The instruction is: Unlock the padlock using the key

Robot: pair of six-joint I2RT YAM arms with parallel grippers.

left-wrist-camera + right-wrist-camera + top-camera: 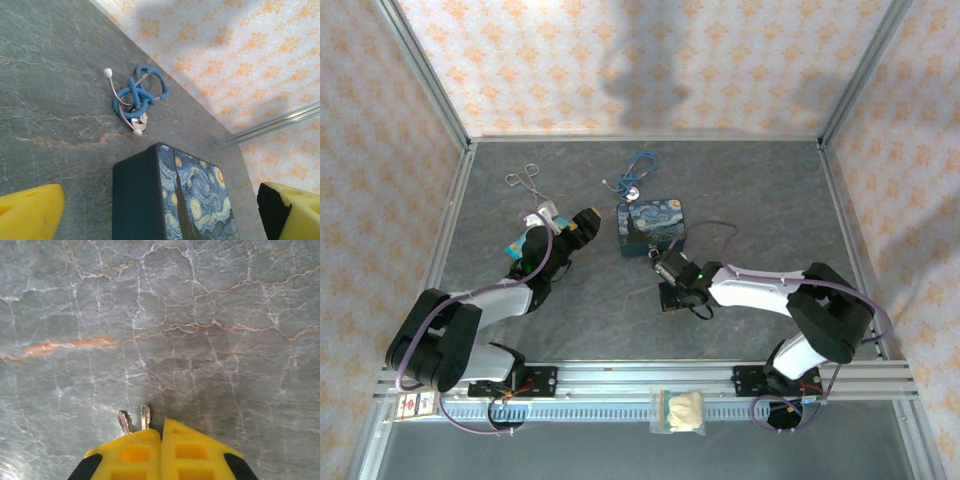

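pinching the key [145,416] is the right gripper [161,432]: in the right wrist view the two yellow fingers [135,452] are pressed flat together with no gap, and the thin silver tip of the key sticks out just past them over the table. a second metal blade [124,422] pokes out just beside it, angled slightly away. the key's head is hidden inside the pads. both tips sit above bare grey marbled surface; cannot tell whether they touch it.

top view: right gripper [666,266] sits just at the near side of the blue painted box [653,225], arm reaching in from the right base. table [770,200] is grey stone pattern with pale veins.

left gripper [587,222] is spread wide, nothing between its fingers. left wrist view: one yellow finger [30,212] at lower left, the other [295,210] at lower right, well apart. the box [170,200] lies ahead of them, starry painted lid up, dark side wall facing the camera. in the top view this gripper is left of the box and apart from it.

other items:
- blue stethoscope [140,97], coiled, on the table beyond the box, not touching it.
- silver forceps [525,180], far left, near the left gripper's arm.
- white and blue item [533,232], partly under the left arm; cannot identify.
- clear bag with pale contents [680,410] on the front rail between the two bases.
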